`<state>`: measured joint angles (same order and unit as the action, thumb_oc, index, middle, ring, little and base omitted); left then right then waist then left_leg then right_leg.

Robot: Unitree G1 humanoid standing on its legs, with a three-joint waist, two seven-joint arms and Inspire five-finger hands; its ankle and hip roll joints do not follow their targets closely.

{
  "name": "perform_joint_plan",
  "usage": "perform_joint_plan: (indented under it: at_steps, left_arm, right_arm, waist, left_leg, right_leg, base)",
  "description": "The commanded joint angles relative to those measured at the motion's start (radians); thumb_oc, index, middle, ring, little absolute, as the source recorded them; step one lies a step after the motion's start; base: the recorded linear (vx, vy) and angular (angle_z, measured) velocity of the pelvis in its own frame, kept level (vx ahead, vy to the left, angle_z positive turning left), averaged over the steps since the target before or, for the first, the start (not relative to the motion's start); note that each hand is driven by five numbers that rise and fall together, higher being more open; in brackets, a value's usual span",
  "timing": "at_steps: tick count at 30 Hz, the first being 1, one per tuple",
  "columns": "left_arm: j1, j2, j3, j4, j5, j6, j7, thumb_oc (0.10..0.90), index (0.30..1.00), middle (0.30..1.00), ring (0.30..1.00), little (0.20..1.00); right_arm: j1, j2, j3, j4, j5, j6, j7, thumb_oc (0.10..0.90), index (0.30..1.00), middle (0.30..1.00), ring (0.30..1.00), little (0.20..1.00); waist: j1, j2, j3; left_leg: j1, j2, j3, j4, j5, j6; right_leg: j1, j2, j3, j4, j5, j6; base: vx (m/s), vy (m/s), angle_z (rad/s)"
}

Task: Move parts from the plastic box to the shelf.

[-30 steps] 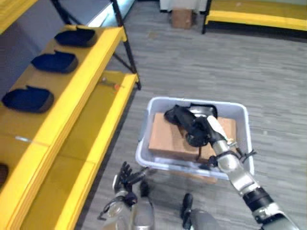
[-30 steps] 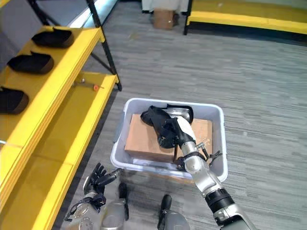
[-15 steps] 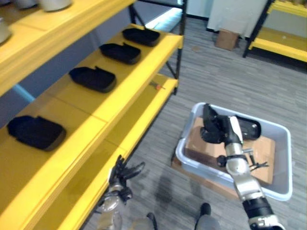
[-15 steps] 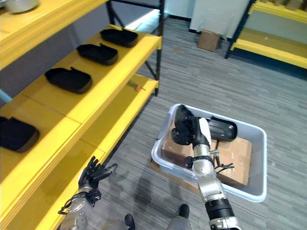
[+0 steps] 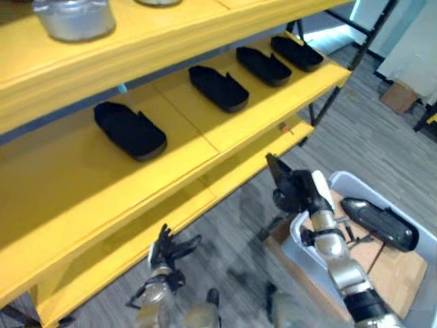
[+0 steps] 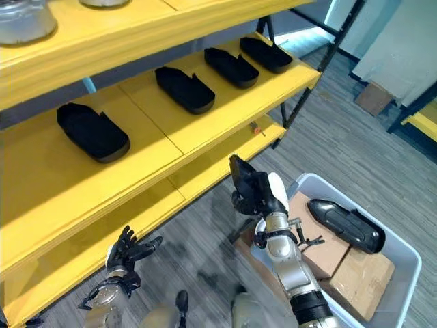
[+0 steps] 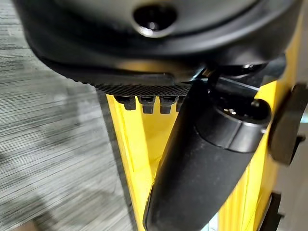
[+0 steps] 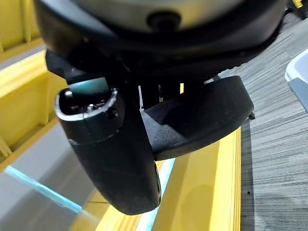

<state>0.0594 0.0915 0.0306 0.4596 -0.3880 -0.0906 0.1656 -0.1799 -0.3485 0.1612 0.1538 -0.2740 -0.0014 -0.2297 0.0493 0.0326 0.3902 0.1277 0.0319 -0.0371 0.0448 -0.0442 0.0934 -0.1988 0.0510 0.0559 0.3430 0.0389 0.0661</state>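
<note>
right hand (image 6: pixel 256 195) clamped on one black part (image 8: pixel 197 118), held up between plastic box (image 6: pixel 403 256) and yellow shelf (image 6: pixel 205 123), another black part (image 6: pixel 345 224) lying on cardboard in the box, four black parts on the shelf, left hand (image 6: pixel 126 254) low by the lower shelf, fingers (image 6: pixel 149 243) spread, holding nothing

Right hand (image 6: pixel 254 191) raised, curled round a black part (image 8: pixel 202 118); left hand (image 6: pixel 126 253) low, fingers spread.

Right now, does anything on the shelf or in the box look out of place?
One small thing: an orange-tipped item lies loose at the lower shelf's edge. The four black parts sit in a row; another part lies in the box.
</note>
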Motion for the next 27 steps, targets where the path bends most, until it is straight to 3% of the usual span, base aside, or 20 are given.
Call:
perform_joint_plan:
  at_steps: [1,2,3,5,13,20,22,23,27]
  left_arm:
    - [-0.065,-0.05,0.002,-0.124,-0.011,-0.07,-0.016,0.9,1.0,1.0,1.0,1.0]
    - [-0.064,-0.051,0.005,-0.128,-0.015,-0.068,-0.016,0.9,1.0,1.0,1.0,1.0]
    - [-0.057,-0.042,0.004,-0.128,-0.021,-0.064,-0.018,0.9,1.0,1.0,1.0,1.0]
    - [-0.053,-0.04,0.001,-0.135,-0.016,-0.061,-0.017,0.9,1.0,1.0,1.0,1.0]
    - [-0.042,-0.052,0.033,-0.148,-0.026,-0.054,-0.012,0.9,1.0,1.0,1.0,1.0]
    - [-0.029,-0.077,0.034,-0.153,-0.023,-0.048,-0.021,0.9,1.0,1.0,1.0,1.0]
    - [-0.035,-0.076,0.021,-0.144,-0.023,-0.046,-0.026,0.9,1.0,1.0,1.0,1.0]
    - [-0.033,-0.077,0.014,-0.141,-0.021,-0.045,-0.031,0.9,1.0,1.0,1.0,1.0]
    - [-0.013,-0.074,0.021,-0.148,-0.004,-0.038,-0.057,0.9,1.0,1.0,1.0,1.0]
  right_arm:
    - [-0.17,-0.101,-0.11,-0.101,-0.024,-0.104,-0.069,0.4,0.3,0.3,0.3,0.3]
    - [-0.17,-0.105,-0.109,-0.106,-0.023,-0.107,-0.068,0.4,0.3,0.3,0.3,0.3]
    - [-0.152,-0.097,-0.11,-0.129,-0.017,-0.111,-0.06,0.4,0.3,0.3,0.3,0.3]
    - [-0.149,-0.094,-0.115,-0.135,-0.012,-0.113,-0.065,0.4,0.3,0.3,0.3,0.3]
    - [-0.189,-0.11,-0.071,-0.129,0.002,-0.113,-0.043,0.4,0.3,0.3,0.3,0.3]
    - [-0.214,-0.128,-0.049,-0.122,0.002,-0.109,-0.039,0.4,0.3,0.3,0.3,0.3]
    - [-0.204,-0.133,-0.063,-0.125,-0.004,-0.108,-0.043,0.4,0.3,0.3,0.3,0.3]
    - [-0.189,-0.137,-0.077,-0.125,-0.007,-0.107,-0.044,0.4,0.3,0.3,0.3,0.3]
    - [-0.14,-0.133,-0.112,-0.124,-0.004,-0.098,-0.026,0.4,0.3,0.3,0.3,0.3]
  waist:
    - [-0.072,0.056,-0.007]
    - [-0.078,0.054,-0.006]
    - [-0.073,0.028,-0.021]
    - [-0.053,0.008,-0.036]
    - [-0.032,0.017,-0.068]
    - [-0.024,0.026,-0.054]
    - [-0.041,0.019,-0.044]
    - [-0.057,0.013,-0.041]
    - [-0.072,0.019,-0.079]
  left_leg:
    - [0.073,-0.033,0.007,-0.132,0.048,-0.111]
    - [0.072,-0.039,0.0,-0.132,0.05,-0.107]
    - [0.062,-0.068,-0.016,-0.132,0.049,-0.1]
    - [0.04,-0.088,-0.009,-0.132,0.044,-0.092]
    - [0.008,-0.07,0.001,-0.132,0.056,-0.094]
    - [0.024,-0.05,0.032,-0.092,0.094,-0.113]
    - [0.022,-0.02,0.11,-0.06,0.077,-0.115]
    - [0.044,0.025,0.168,-0.05,0.069,-0.115]
    - [0.115,0.135,0.165,-0.083,0.088,-0.111]
  right_leg:
    - [0.048,0.102,-0.022,-0.109,0.049,-0.024]
    - [0.045,0.117,-0.01,-0.122,0.05,-0.026]
    - [0.098,0.112,0.017,-0.173,0.067,-0.042]
    - [0.142,0.084,0.004,-0.247,0.079,-0.046]
    - [0.191,0.065,-0.012,-0.297,0.073,-0.043]
    - [0.21,0.055,-0.033,-0.288,0.083,-0.037]
    - [0.212,0.029,-0.064,-0.28,0.094,-0.027]
    - [0.221,0.011,-0.092,-0.281,0.099,-0.019]
    - [0.235,-0.008,-0.127,-0.294,0.085,-0.01]
  base:
    - [0.08,0.024,0.29]
    - [0.09,-0.016,0.44]
    - [0.01,-0.061,0.46]
    - [-0.01,-0.095,0.51]
    - [0.04,-0.07,0.08]
    - [0.04,-0.062,0.19]
    - [0.01,-0.031,0.45]
    - [0.04,-0.009,1.32]
    - [0.06,0.034,1.18]
